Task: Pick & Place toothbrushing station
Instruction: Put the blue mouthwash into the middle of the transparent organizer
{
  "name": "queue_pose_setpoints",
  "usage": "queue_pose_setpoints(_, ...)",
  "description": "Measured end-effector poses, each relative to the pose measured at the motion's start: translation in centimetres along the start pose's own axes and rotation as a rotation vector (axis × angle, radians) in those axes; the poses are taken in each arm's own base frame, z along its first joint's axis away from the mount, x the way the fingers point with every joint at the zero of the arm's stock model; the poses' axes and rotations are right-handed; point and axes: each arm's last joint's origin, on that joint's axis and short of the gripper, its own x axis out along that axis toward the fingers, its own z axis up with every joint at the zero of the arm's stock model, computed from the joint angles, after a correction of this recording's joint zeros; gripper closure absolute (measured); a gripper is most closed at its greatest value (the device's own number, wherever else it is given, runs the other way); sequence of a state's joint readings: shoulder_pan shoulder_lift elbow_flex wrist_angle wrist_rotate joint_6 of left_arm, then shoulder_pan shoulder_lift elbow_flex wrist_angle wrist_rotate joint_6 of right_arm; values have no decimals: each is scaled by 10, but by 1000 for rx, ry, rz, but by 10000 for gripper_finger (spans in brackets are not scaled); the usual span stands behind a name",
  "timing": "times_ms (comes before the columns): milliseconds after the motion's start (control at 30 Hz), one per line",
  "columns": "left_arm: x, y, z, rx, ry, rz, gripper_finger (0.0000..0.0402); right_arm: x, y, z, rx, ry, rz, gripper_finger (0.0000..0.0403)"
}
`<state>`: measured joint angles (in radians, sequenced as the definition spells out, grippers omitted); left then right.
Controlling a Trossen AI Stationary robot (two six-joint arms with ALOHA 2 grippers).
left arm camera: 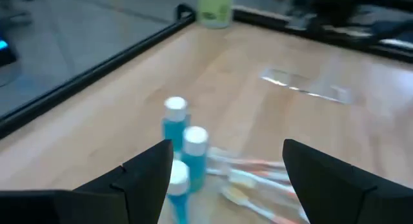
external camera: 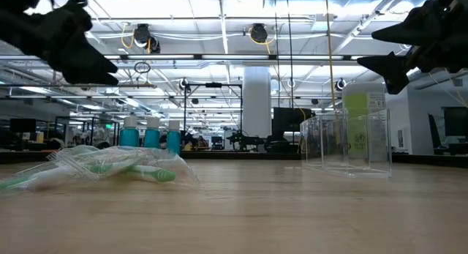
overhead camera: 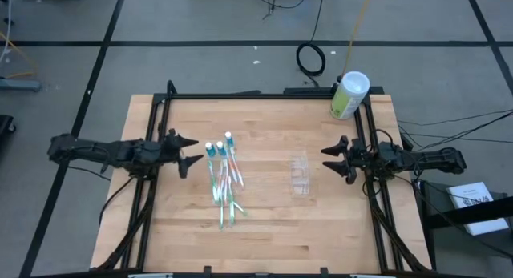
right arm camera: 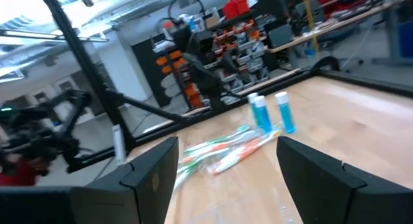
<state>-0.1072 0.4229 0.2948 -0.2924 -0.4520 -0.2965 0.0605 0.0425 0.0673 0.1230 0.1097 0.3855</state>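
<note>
High view gives us the widest picture, so we start with the wooden table (overhead camera: 264,222), framed by dark rails, with both arms held above it at opposite sides. Our left gripper (overhead camera: 189,152) hangs with its jaws spread and empty just beside the heap of brushes, and our right gripper (overhead camera: 335,159) hangs likewise parted and empty near the cup, with a gap of bare wood between. At the far right corner stands the pale-green canister (overhead camera: 349,94) with its white lid, which we judge is no part of the job. Next in size is the clear cup (overhead camera: 300,175), which stands upright on its base right of the table's middle. Well apart from it, toward the left, lie the toothbrushes (overhead camera: 226,190) in a loose crossed pile, and at the pile's far end sit three teal tubes (overhead camera: 218,152) with white caps. We judge the task hardly begun: nothing is gripped, nothing sits in the cup, and every brush and tube is yet to be lifted and placed. The low view shows what the high one cannot, that the pile rests flat on the wood and that both grippers ride well clear above it. The left wrist view shows the tubes standing upright on their caps' opposite ends, close before its own fingers (left arm camera: 145,179). The right wrist view looks across to the pile, orange and green handles mixed.
</note>
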Motion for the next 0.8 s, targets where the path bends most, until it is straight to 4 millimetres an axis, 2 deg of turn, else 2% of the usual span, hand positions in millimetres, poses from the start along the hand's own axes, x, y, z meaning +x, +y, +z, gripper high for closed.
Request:
queue_pose_setpoints(100,14,-3,2,14,79,76,103,0,-1,0,-13,-8,-25,149)
queue_pose_setpoints(267,39,-3,-10,71,213,215,103,0,-1,0,-14,-6,-21,149)
queue_pose_setpoints(367,49,-1,-14,50,229,300,103,0,-1,0,-45,-6,-22,149)
queue_pose_setpoints(800,68,-5,-15,36,201,329,103,0,-1,0,-107,-5,-21,149)
